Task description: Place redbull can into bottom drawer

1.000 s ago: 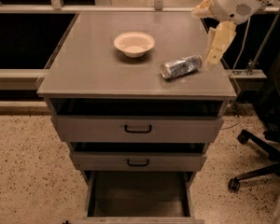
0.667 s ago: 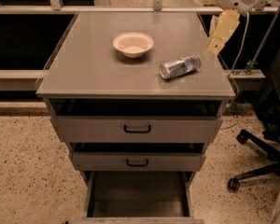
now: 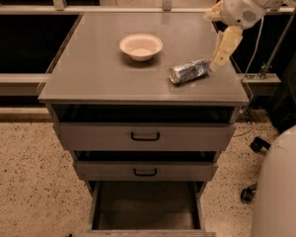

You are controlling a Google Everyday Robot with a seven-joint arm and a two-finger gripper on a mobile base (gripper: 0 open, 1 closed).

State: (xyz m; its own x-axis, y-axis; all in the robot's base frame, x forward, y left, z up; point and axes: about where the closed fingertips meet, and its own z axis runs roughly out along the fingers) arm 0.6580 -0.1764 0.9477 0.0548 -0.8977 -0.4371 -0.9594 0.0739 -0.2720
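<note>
now jaws just beside shiny cyl. redbull can [image 3: 190, 71].

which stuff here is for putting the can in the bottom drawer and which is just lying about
For the job: can, lying on its side; bottom drawer, open; gripper, close beside the can.
Lying about: bowl; two upper drawers.

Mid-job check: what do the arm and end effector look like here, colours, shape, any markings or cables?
The arm is a smooth, rounded white shell with a small dotted grille patch; no lettering shows on it. The end effector is pale beige, slim and tapered, at upper right beside the redbull can on the cabinet top.
</note>
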